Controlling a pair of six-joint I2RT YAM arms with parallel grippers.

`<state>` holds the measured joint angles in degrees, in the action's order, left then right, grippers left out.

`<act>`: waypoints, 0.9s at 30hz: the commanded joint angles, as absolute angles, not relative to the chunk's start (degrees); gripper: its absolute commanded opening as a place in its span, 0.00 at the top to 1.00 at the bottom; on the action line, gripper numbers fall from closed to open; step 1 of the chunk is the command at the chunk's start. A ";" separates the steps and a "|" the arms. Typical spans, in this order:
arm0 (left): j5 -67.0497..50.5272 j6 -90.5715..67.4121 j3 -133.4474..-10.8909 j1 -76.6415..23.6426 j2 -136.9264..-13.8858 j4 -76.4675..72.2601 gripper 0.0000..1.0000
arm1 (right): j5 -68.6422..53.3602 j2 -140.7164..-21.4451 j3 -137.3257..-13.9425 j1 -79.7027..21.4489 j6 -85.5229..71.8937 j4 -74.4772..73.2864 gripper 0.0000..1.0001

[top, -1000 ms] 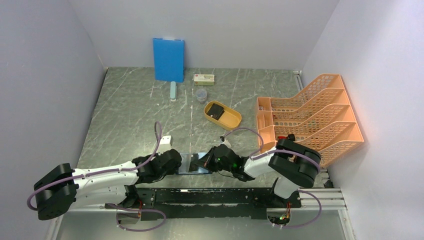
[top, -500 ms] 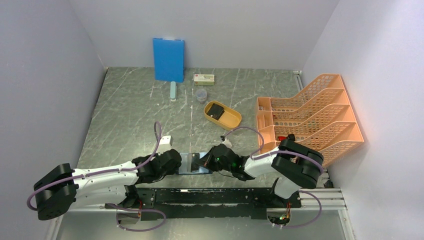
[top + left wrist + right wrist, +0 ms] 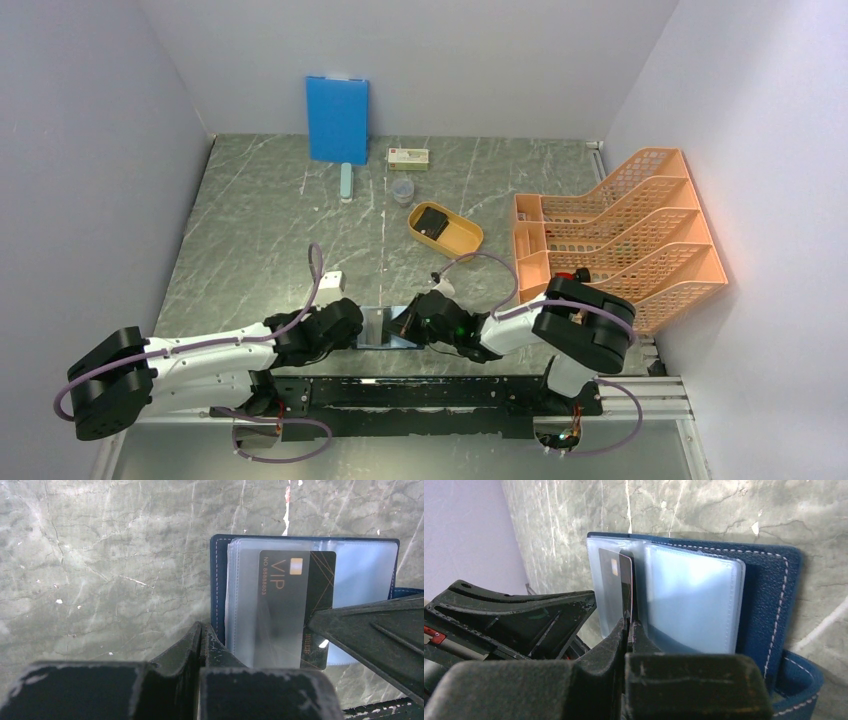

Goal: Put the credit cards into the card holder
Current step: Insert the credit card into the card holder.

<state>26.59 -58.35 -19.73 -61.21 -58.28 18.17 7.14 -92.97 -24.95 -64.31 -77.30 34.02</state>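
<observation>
In the top external view, the left gripper [image 3: 352,328] and the right gripper [image 3: 410,325] are seen meeting low in the frame, just above the arm bases. The open card holder [image 3: 385,328] lies between them on the marbled table [image 3: 260,220]. Whether the jaws are closed cannot be made out from here. A yellow tray [image 3: 462,240] is seen near the middle of the frame with a dark object [image 3: 431,221] in it; it cannot be told whether this is another card.

In the left wrist view, the left gripper [image 3: 201,627] is shown pressed together with nothing visible between its fingers. Its tip sits at the navy cover edge of the card holder [image 3: 217,580], right of centre. A black VIP card [image 3: 295,595] is seen partly under a frosted sleeve, with its right strip and lower end left uncovered. Its lower right corner is met by the right gripper [image 3: 320,622].

In the right wrist view, the right gripper [image 3: 629,625] is shown pinching the edge of the black VIP card [image 3: 616,585]. The card stands between the clear sleeves of the card holder [image 3: 769,605], which is spread across the middle of the frame.

The task is judged to be under way. One card has been entered into a pocket but not seated, and it has yet to be pushed home. No other card is seen in the sleeves.
</observation>
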 commanded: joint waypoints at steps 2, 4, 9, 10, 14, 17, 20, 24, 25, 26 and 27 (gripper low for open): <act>22.51 -59.26 -17.44 -61.15 -58.96 19.51 0.95 | 7.99 -95.18 -25.28 -65.51 -76.03 30.79 1.00; 22.53 -59.30 -17.38 -61.21 -58.88 19.51 0.95 | 8.00 -95.36 -25.50 -65.49 -76.03 31.09 1.00; 22.76 -59.24 -17.49 -61.19 -58.47 20.15 0.95 | 8.21 -94.14 -25.17 -65.59 -75.75 31.15 1.00; 22.76 -59.24 -17.49 -61.13 -58.33 20.21 0.95 | 8.40 -93.47 -25.14 -65.57 -75.56 30.60 1.00; 22.85 -59.37 -17.28 -61.15 -57.93 20.26 0.95 | 8.92 -90.65 -25.10 -65.52 -74.74 27.78 0.81; 22.81 -59.41 -17.40 -61.11 -58.00 20.33 0.95 | 9.03 -88.95 -25.10 -65.50 -74.54 26.53 0.64; 22.86 -59.41 -17.36 -61.12 -57.96 20.24 0.95 | 9.05 -87.89 -25.92 -65.51 -73.87 24.08 0.58; 22.85 -59.29 -17.57 -61.15 -57.96 20.05 0.95 | 9.22 -87.29 -26.99 -65.50 -72.94 21.76 0.55; 22.83 -59.23 -17.64 -61.14 -58.03 20.00 0.95 | 9.15 -87.32 -27.18 -65.50 -72.64 21.45 0.55; 22.77 -59.12 -17.66 -61.13 -58.09 19.89 0.95 | 9.02 -87.61 -27.52 -65.54 -72.26 21.26 0.55; 22.70 -59.03 -17.67 -61.12 -58.13 19.70 0.95 | 8.74 -88.00 -27.98 -65.56 -71.84 21.08 0.55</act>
